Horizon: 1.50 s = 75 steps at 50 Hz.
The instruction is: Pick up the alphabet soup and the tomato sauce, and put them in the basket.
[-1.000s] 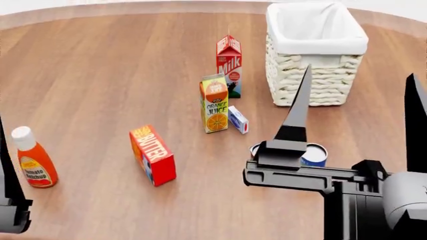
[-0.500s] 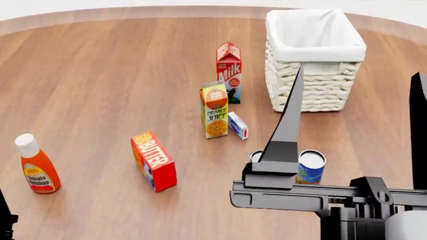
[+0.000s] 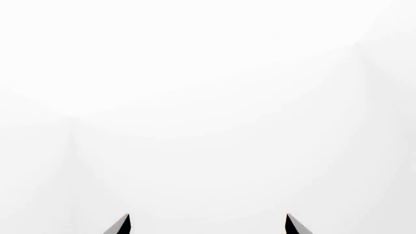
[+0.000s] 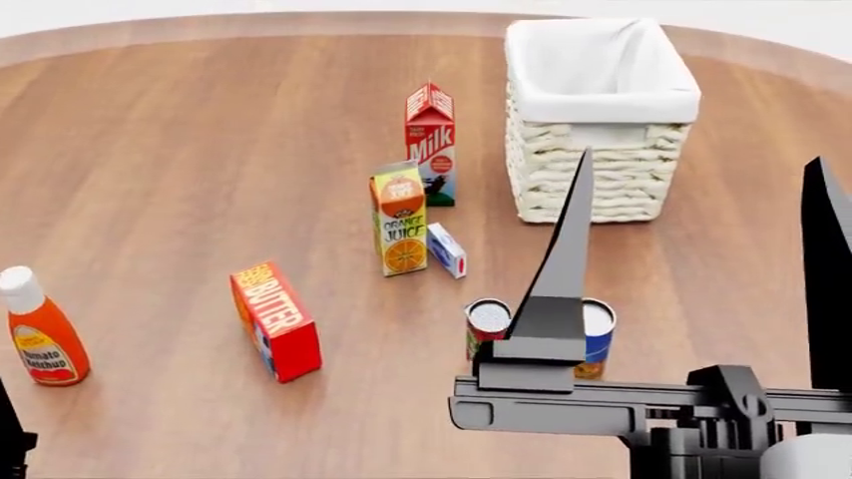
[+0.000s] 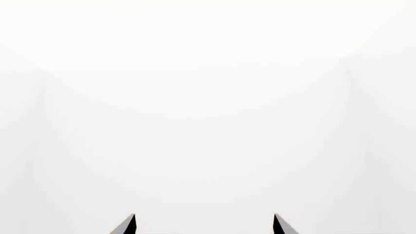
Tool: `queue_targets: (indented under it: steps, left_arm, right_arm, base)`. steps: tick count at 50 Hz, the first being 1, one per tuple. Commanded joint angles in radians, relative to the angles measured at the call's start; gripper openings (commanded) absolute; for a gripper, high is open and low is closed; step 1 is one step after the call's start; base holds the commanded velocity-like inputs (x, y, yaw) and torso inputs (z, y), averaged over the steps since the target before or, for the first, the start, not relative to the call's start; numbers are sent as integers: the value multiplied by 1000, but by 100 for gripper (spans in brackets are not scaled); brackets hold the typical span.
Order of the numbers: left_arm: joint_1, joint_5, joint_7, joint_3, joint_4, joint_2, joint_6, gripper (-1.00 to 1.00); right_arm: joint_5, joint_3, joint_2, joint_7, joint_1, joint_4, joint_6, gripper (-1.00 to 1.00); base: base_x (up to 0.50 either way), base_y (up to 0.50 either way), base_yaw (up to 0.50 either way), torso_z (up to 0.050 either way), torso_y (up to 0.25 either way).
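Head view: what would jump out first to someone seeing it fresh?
The black right gripper, fingers wide apart and pointing up, fills the near right foreground. Just behind it stand the red-and-green tomato sauce can and the blue alphabet soup can, upright. The cream wicker basket with white lining sits farther back.

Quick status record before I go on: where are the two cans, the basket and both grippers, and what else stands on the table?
alphabet soup: upright on the table, partly behind the right gripper's finger
tomato sauce: upright, just left of the soup
basket: far side of the table, beyond the cans; only its white lining visible inside
right gripper: open, fingers wide apart, raised in front of the cans, holding nothing
left gripper: open, facing blank white
table: wooden
other items: milk carton, orange juice carton, butter box, ketchup bottle
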Motion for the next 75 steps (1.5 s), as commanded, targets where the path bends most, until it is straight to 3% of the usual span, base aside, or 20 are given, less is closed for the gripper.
queue_targets:
  steps: [1, 23, 43, 46, 49, 75]
  left_arm:
    - [15, 11, 12, -15, 0, 15, -8, 100]
    - [30, 13, 7, -12, 0, 15, 6, 100]
    - [29, 21, 7, -5, 0, 15, 4, 100]
    - [30, 21, 5, -2, 0, 15, 6, 100]
    - [30, 21, 4, -1, 0, 15, 6, 100]
    - [33, 20, 2, -3, 0, 15, 7, 100]
  right_arm:
    - [-24, -30, 18, 4, -29, 16, -50, 100]
    - [-23, -61, 40, 36, -8, 15, -41, 100]
    - [-66, -93, 45, 31, -29, 29, -72, 100]
    - [19, -69, 54, 64, 38, 8, -13, 100]
    - [-58, -91, 51, 35, -30, 32, -83, 100]
    - [-53, -102, 57, 44, -28, 38, -95, 100]
  base:
    - [0, -289, 0, 0, 0]
    - [48, -127, 0, 0, 0]
    - [500, 0, 0, 0, 0]
    - [422, 0, 0, 0, 0]
    - [368, 0, 0, 0, 0]
    - [370, 0, 0, 0, 1]
